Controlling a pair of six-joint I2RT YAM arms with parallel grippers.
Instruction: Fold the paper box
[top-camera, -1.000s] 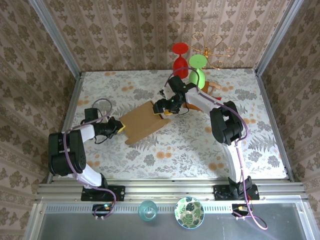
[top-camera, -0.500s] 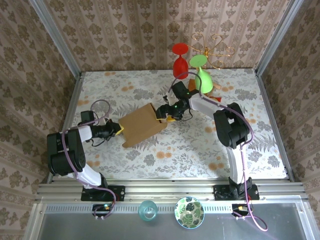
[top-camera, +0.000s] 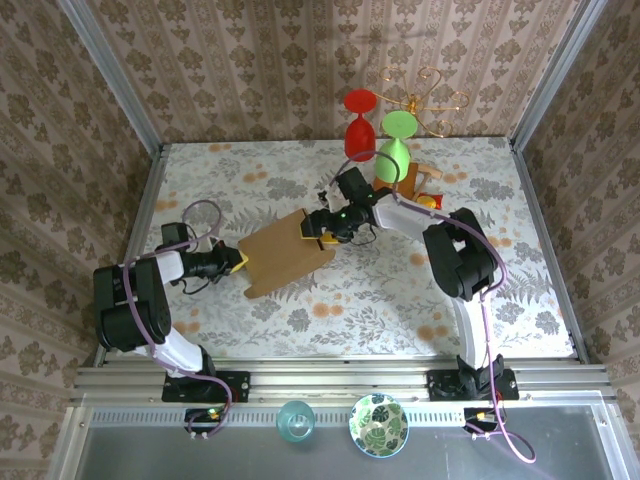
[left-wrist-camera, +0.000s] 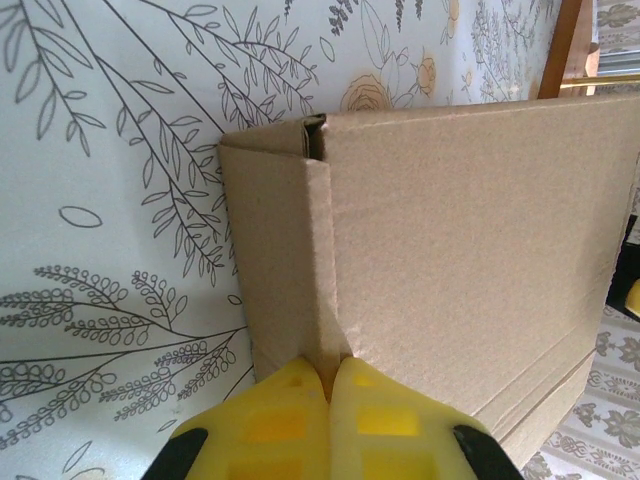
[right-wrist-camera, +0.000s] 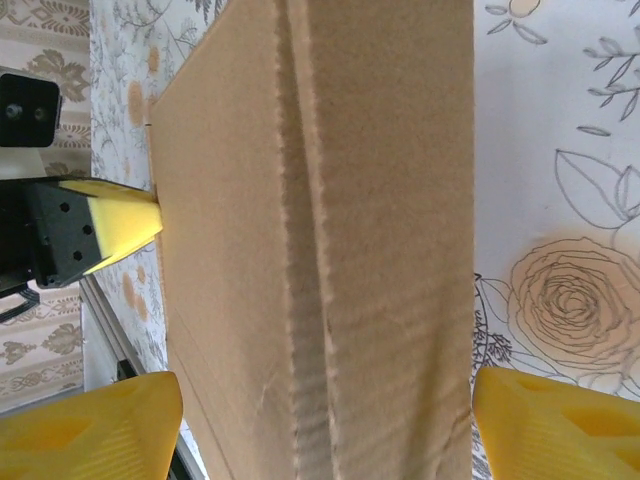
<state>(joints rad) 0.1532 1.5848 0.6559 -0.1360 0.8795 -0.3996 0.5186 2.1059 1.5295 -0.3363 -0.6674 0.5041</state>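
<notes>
The tan paper box (top-camera: 283, 256) lies partly folded on the flowered table, between my two arms. My left gripper (top-camera: 240, 262) sits at its left edge. In the left wrist view its yellow fingers (left-wrist-camera: 270, 420) are shut on an upright cardboard wall of the paper box (left-wrist-camera: 470, 250). My right gripper (top-camera: 316, 229) is at the box's far right end. In the right wrist view it (right-wrist-camera: 328, 420) stands open, one yellow finger (right-wrist-camera: 560, 420) on each side of the box's end wall (right-wrist-camera: 390, 250). The left gripper's yellow tip (right-wrist-camera: 120, 225) shows beyond the box.
A wooden stand (top-camera: 412, 178) with a red glass (top-camera: 360, 100) and a green glass (top-camera: 397, 126) stands just behind my right arm, next to a gold wire rack (top-camera: 430, 92). A patterned bowl (top-camera: 378, 424) and a teal glass (top-camera: 295, 420) sit on the near shelf.
The box has barely moved. My right gripper moved along its far end. The green glass tipped half a second ago and stands upright again. My left gripper kept its hold.
</notes>
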